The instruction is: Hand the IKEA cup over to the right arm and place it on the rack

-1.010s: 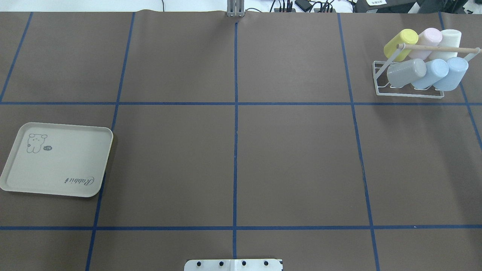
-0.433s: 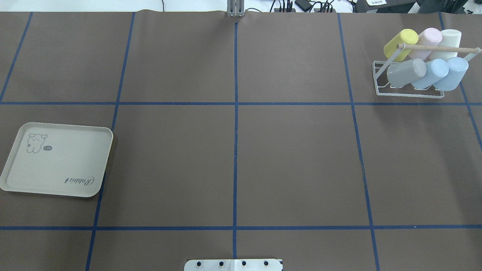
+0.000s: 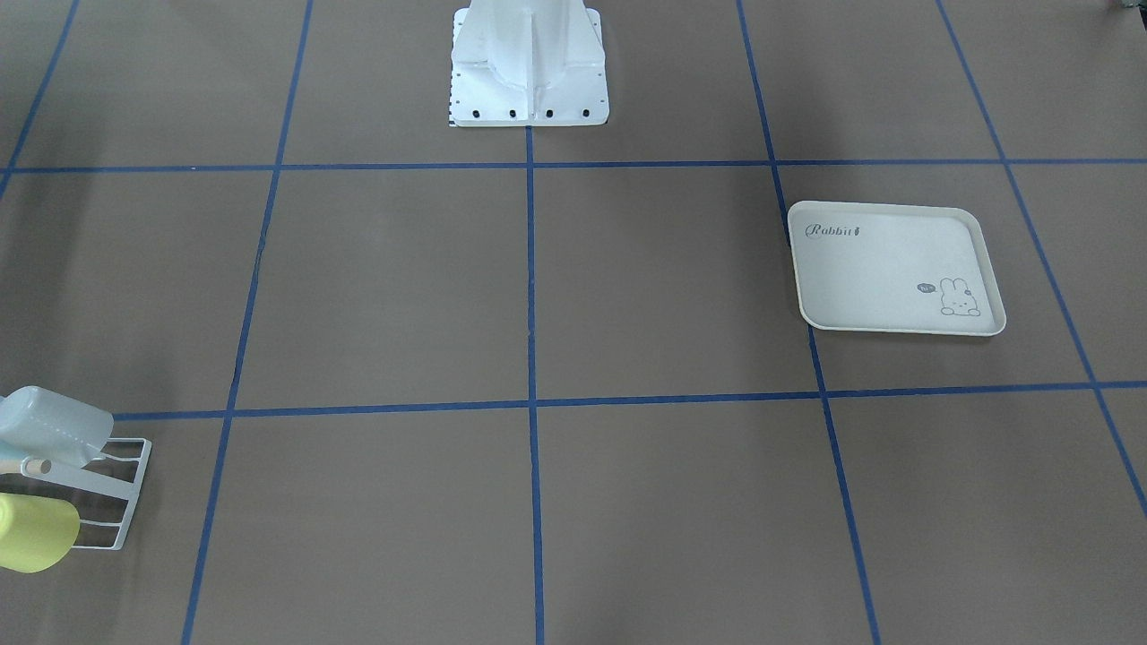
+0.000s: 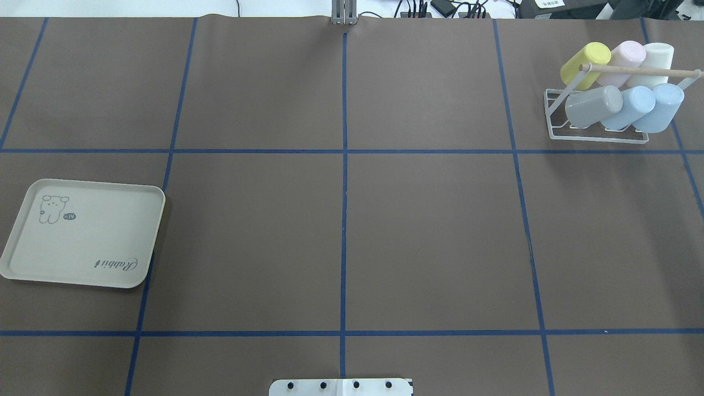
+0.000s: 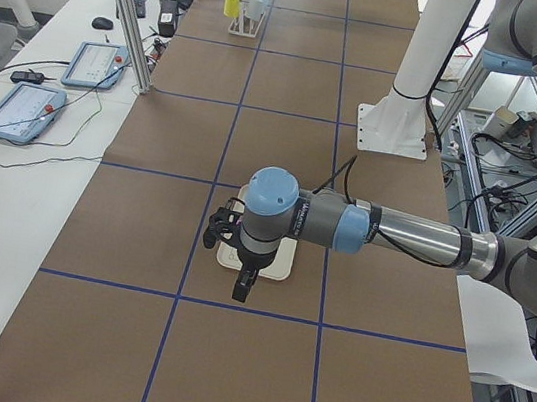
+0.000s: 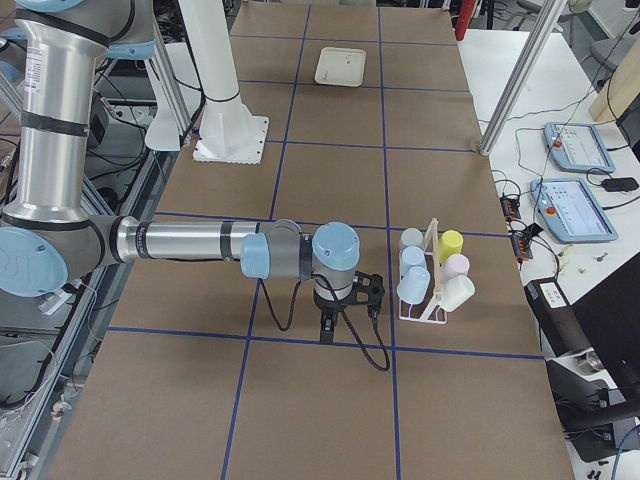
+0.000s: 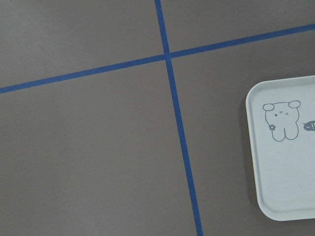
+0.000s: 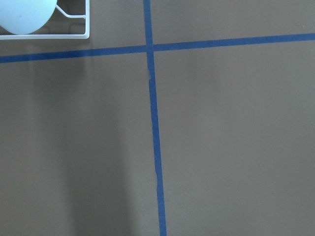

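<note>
Brown table [image 4: 429,236] | one rack [image 4: 638,70] | six cups [image 4: 593,106] racked | one tray [image 4: 88,242] | left jaws, right jaws: open

A brown paper-covered tabletop [image 7: 88,157] is filling the frame. Two blue tape lines [image 7: 167,54] are crossing near 12 o'clock. A cream, round-cornered plastic tray [image 7: 290,191], bearing an animal line drawing [image 7: 280,120], is lying at 3 o'clock.

A cream rabbit-print tray [image 4: 93,242] is being carried flat by the brown tabletop [image 4: 429,236] at nine o'clock in the overhead view. The tabletop is being divided into squares by blue tape lines [image 4: 344,220].
</note>
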`<action>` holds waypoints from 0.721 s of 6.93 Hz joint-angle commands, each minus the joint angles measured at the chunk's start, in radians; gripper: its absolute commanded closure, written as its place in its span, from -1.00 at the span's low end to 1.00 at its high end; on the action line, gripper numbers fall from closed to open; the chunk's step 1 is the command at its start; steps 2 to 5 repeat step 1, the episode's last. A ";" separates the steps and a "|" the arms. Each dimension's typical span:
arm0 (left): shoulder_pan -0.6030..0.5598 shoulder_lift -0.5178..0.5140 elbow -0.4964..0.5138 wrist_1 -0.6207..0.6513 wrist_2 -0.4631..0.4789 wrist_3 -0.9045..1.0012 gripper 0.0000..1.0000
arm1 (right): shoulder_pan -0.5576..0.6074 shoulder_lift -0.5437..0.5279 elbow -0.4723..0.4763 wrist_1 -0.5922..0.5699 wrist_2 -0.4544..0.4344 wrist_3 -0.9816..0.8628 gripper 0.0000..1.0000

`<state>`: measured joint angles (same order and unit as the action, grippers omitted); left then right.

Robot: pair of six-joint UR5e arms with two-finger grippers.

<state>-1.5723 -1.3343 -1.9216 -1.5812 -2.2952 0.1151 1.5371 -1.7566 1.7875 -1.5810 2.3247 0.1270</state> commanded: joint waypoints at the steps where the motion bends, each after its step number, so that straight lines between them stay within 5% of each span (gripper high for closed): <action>1: 0.001 0.000 -0.005 -0.005 -0.001 0.000 -1.00 | 0.000 -0.011 -0.002 -0.001 0.002 -0.001 -1.00; 5: 0.001 0.000 -0.005 -0.005 -0.001 0.000 -1.00 | 0.000 -0.011 -0.002 -0.001 0.002 -0.001 -1.00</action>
